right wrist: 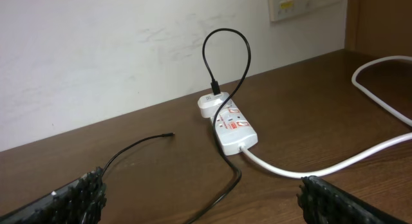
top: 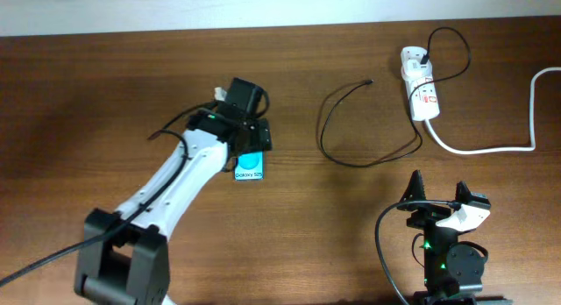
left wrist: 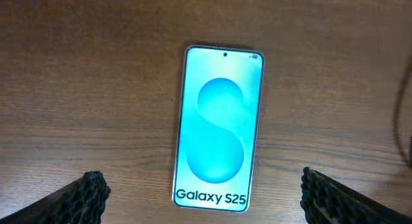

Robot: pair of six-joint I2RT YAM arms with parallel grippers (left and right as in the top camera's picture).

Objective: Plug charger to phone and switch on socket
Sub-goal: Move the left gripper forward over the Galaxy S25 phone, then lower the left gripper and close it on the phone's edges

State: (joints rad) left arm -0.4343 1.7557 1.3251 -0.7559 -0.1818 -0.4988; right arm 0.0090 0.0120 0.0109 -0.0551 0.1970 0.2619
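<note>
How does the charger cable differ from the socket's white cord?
Colour: the charger is black, the cord white. Thickness: the charger is thin, the cord clearly thicker. Pose: the charger loops, its tip free on the table; the cord runs off the right edge. Both join the socket.

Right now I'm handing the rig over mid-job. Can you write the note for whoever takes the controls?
The left gripper is open, poised over the phone, a finger each side, not touching. The right gripper is open and empty, facing the socket.
The phone lies flat, screen up. The charger has one end plugged in at the socket's far end; its connector tip lies loose on the table, apart from the phone.
Done: charger in socket. Left: tip into phone, then switch the socket on; switch state unreadable.
</note>
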